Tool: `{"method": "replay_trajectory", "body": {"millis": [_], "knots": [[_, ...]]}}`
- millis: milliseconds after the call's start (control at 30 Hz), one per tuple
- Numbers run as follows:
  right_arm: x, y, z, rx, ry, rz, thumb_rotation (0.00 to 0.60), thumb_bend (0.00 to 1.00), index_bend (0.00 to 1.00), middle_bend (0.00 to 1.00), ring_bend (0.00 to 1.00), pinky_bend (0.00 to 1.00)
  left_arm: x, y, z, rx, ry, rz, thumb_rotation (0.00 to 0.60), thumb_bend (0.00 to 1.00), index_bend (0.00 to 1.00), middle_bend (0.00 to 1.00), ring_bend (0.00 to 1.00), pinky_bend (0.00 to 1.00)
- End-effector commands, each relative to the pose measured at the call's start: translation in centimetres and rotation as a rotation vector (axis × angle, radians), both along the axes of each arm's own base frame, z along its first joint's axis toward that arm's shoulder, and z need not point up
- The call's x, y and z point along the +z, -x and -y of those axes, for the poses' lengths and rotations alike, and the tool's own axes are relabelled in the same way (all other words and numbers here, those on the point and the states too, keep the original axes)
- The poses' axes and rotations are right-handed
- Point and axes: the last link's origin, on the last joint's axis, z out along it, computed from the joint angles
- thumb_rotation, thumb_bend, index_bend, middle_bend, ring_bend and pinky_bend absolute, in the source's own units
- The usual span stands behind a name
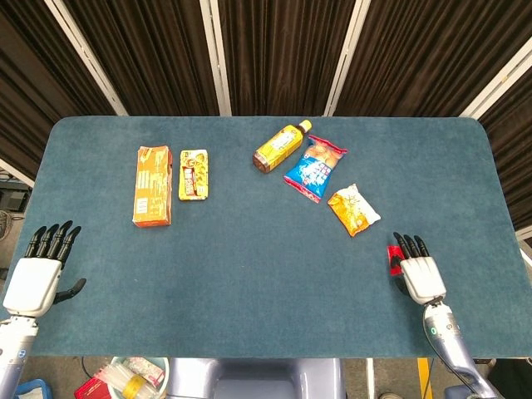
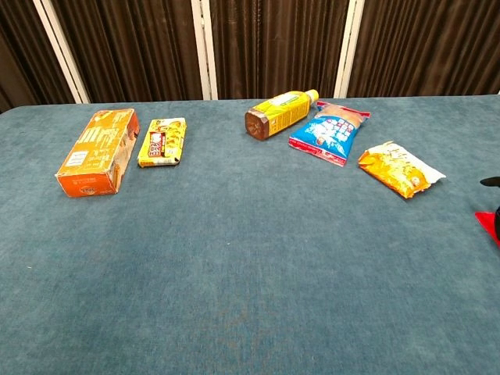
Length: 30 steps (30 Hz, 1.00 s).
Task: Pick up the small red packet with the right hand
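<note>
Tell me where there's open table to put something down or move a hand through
The near half of the table is bare, from the left hand across to the right hand over the small red packet. Crowded along the far side: orange box, yellow packet, bottle, blue bag, orange bag.

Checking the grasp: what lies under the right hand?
The small red packet shows at the fingertips of the right hand, flat on the table. The hand covers its right part; contact cannot be told.
</note>
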Motion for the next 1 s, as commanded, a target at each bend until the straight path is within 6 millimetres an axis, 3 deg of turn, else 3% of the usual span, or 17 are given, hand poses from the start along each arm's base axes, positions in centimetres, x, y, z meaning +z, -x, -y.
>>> {"method": "replay_trajectory", "body": {"millis": [33,500,800,1000], "knots": [[-0.16,0.09,0.15,-0.004,-0.004,-0.003,0.600,0.27,0.47,0.00,0.00,0.00,0.01,0.06,-0.07,0.003,-0.001,-0.002,0.600,0.21,0.00,0.00,0.00,0.01],[-0.25,-0.06,1.01,0.000,0.004,-0.003,0.600,0.29,0.51,0.00,0.00,0.00,0.08,0.30,-0.31,0.016,-0.003,-0.003,0.600,0.21,0.00,0.00,0.00,0.01],[-0.64,0.13,1.04,-0.007,-0.018,-0.012,0.600,0.45,0.62,0.00,0.00,0.00,0.06,0.43,-0.41,0.019,-0.002,-0.001,0.600,0.21,0.00,0.00,0.00,0.01],[-0.78,0.11,1.07,-0.007,-0.029,-0.019,0.600,0.58,0.63,0.02,0.00,0.00,0.14,0.45,-0.41,0.017,-0.006,0.003,0.600,0.21,0.00,0.00,0.00,0.01]]}}
